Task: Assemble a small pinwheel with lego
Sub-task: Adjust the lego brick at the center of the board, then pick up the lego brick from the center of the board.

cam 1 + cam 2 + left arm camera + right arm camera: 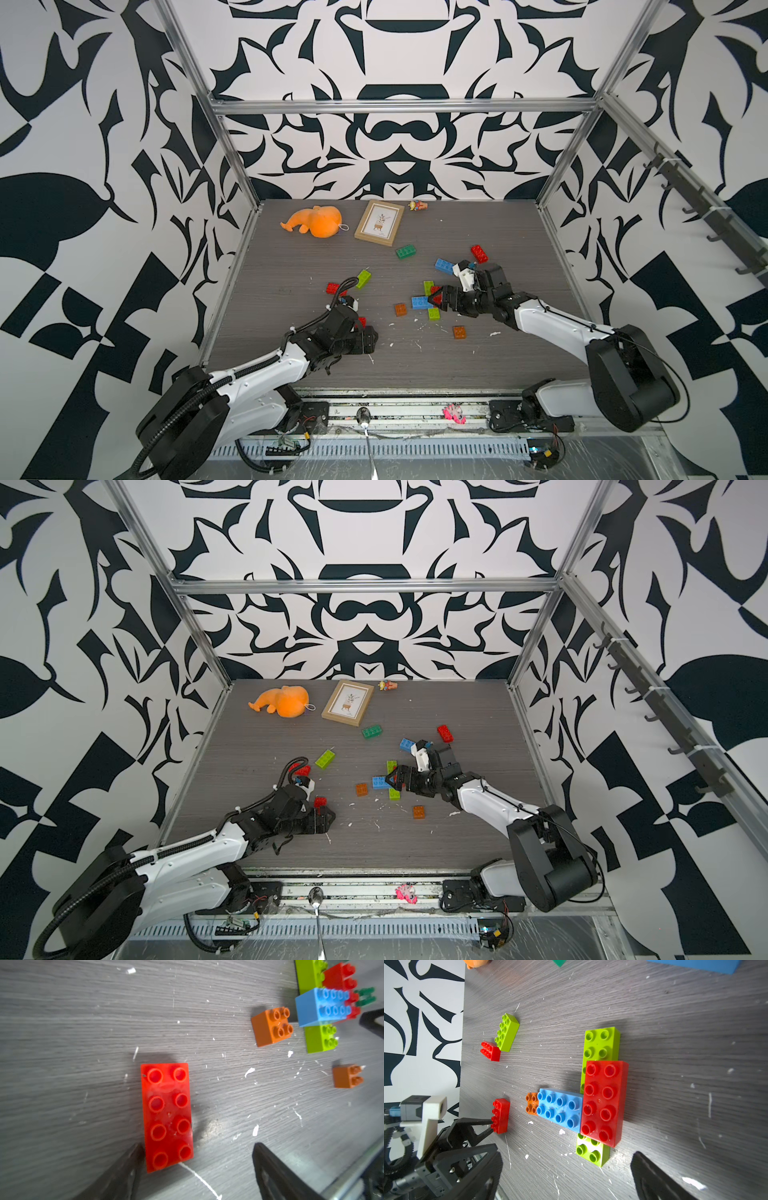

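A red lego brick (168, 1115) lies flat on the table, studs up, between the fingers of my open left gripper (197, 1147). One finger (133, 1159) touches its side; the other stands well apart. In both top views this gripper (367, 328) (326, 810) sits low at that brick (362, 321). My right gripper (566, 1176) (434, 299) hangs open, holding nothing, over a joined cluster: a red brick (604, 1101) and a blue brick (560, 1111) on a lime green brick (602, 1043). An orange-brown square brick (532, 1106) lies beside the blue one.
Loose bricks lie around: dark green (406, 251), blue (444, 266), red (481, 253), lime green (363, 279), red (333, 288), orange-brown (459, 332). At the back lie an orange plush toy (316, 221), a picture frame (379, 222) and a small figure (417, 205).
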Controlling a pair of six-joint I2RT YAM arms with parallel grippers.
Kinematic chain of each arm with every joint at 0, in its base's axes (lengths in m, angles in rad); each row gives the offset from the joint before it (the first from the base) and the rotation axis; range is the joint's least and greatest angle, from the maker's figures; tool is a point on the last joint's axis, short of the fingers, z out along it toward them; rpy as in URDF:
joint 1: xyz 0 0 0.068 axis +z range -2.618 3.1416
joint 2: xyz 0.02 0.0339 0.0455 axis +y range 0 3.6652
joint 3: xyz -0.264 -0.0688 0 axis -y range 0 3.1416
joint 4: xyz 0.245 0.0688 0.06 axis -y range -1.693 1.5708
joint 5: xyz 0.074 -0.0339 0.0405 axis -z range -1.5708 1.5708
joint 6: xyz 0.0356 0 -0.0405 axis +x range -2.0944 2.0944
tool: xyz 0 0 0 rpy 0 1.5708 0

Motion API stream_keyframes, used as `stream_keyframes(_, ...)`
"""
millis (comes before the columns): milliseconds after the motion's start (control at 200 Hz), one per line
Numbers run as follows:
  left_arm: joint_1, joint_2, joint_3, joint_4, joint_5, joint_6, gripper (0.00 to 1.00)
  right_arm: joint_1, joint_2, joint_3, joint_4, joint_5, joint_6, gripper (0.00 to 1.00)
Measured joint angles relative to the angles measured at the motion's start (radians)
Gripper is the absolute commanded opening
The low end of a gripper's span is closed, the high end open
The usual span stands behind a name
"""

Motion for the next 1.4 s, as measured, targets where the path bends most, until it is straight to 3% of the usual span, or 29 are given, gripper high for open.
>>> stream_keyframes(140,-0.087,0.011,0.000,-0.030,-0.141,-0.052,0.64,0.000,0.005,0.000,0.000,-0.003,0.000,0.99)
stream_keyframes(480,-0.251,0.116,0.008,0.002,-0.404,-0.081,0.54,0.000,0.013,-0.024,0.018,-0.029,0.023,0.99)
stream_keyframes(735,-0.348,0.193,0.007,0.043,-0.557,-0.138,0.47,0.002,-0.137,-0.180,0.044,-0.071,0.096,0.99)
stream_keyframes(1025,-0.388,0.222,-0.005,0.069,-0.634,-0.192,0.31,0.002,-0.272,-0.208,-0.032,-0.068,0.089,0.99)
stream_keyframes(1400,-0.501,0.167,0.043,0.002,-0.604,-0.192,0.23,0.002,-0.057,-0.036,-0.067,0.002,0.065,1.00)
